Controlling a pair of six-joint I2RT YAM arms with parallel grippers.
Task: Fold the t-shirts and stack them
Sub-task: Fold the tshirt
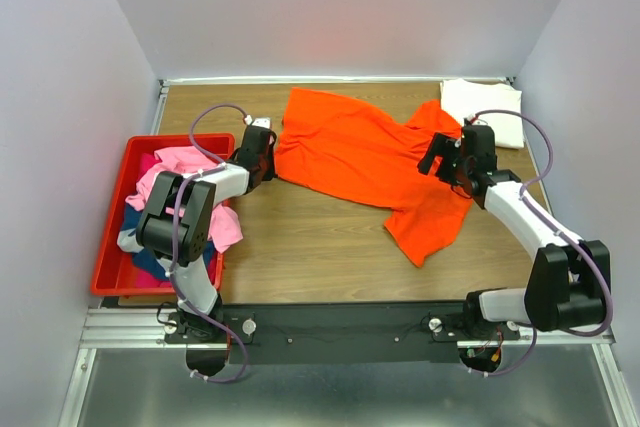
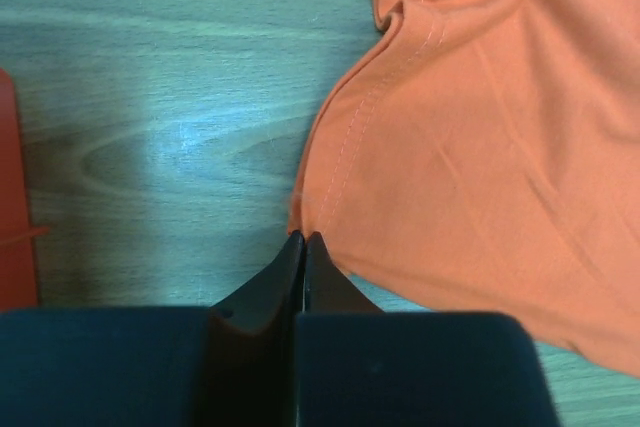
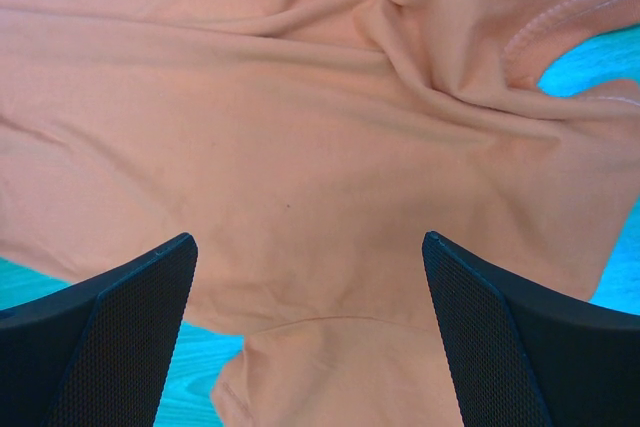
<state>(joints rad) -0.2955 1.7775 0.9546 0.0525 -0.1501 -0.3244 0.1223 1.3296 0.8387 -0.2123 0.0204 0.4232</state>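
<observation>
Plainly, the biggest exposure is the wooden table (image 1: pixel 300 247) itself. Its bare grain offers nothing to hold cloth down, so any pull is likely to drag the whole garment rather than lift one edge.

The orange t-shirt (image 1: pixel 350 152) lies spread across the far middle of the table. It is creased, and one end trails toward the near right. If it is folded from this rumpled lay, the wrinkles near the right sleeve will probably be trapped inside and the fold will come out lopsided.

The red bin (image 1: pixel 112 267) sits at the left edge, holding a pink t-shirt (image 1: pixel 160 162) and a dark blue t-shirt (image 1: pixel 150 259). A leftward tug could sweep the orange cloth against its wall.

The folded cream-white t-shirt (image 1: pixel 480 107) rests in the far right corner, close to the right arm's elbow room. A wide swing there might nudge it out of square.

The right gripper (image 1: pixel 445 162) hangs over the shirt's right part with its jaws spread wide and nothing between them. If it closes where it is, it will catch only air instead of a single edge.

The left gripper (image 2: pixel 303 237) has its jaws pressed together on the very corner of the shirt's left hem (image 2: pixel 345 147). The bite looks thin, and how much cloth is caught cannot be made out. I judge a slip likely once the arm lifts.
</observation>
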